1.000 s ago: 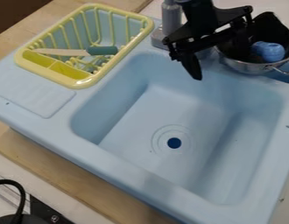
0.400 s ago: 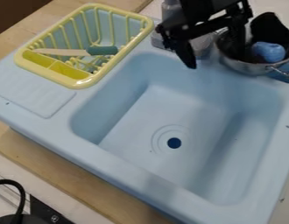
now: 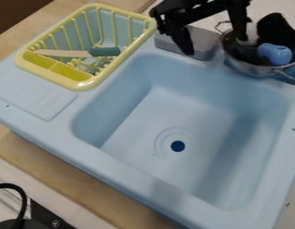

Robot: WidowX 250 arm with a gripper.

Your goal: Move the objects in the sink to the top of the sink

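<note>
I judge that the work at the sink [image 3: 168,107] is most probably finished. My jaws stand wide apart over its top edge, and they hold nothing. The metal pot [image 3: 248,69] is at the top right corner of the sink, and the blue object [image 3: 274,54] lies in it. For me there is left, I think, only to withdraw carefully.
</note>
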